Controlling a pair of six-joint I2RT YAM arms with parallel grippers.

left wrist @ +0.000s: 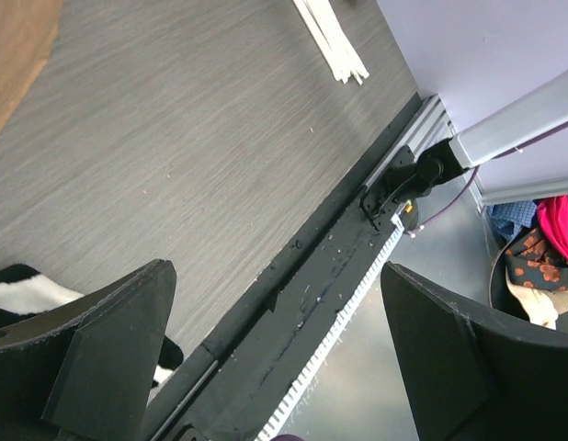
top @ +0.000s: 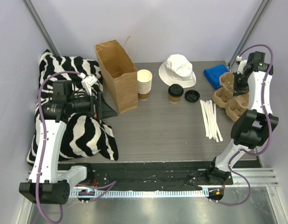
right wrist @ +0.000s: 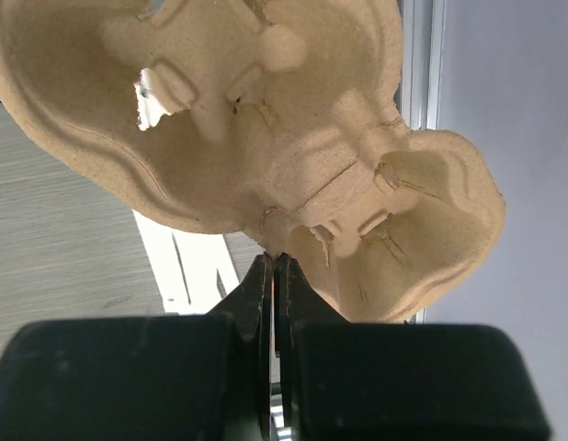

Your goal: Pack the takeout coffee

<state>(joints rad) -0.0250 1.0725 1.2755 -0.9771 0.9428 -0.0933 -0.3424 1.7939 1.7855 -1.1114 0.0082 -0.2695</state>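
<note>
Coffee [top: 175, 93] upright mid-table, lid on, both arms well apart from it. Loose black lid [top: 192, 95] just right of it, cup stack [top: 144, 84] to its left, bag [top: 117, 74] standing open beyond that, hat [top: 177, 70] behind. Far right: right gripper [right wrist: 275, 262] pinched tight on tray [right wrist: 266, 138] rim. Far left: left gripper [left wrist: 275, 303] spread wide, empty, above pillow [top: 83, 135] beside bag.

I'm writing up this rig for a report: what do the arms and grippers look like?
The left arm and right arm have white shells, black joints and bases, each trailing a purple cable. The left gripper and right gripper have matte black, wedge-shaped fingers.
</note>
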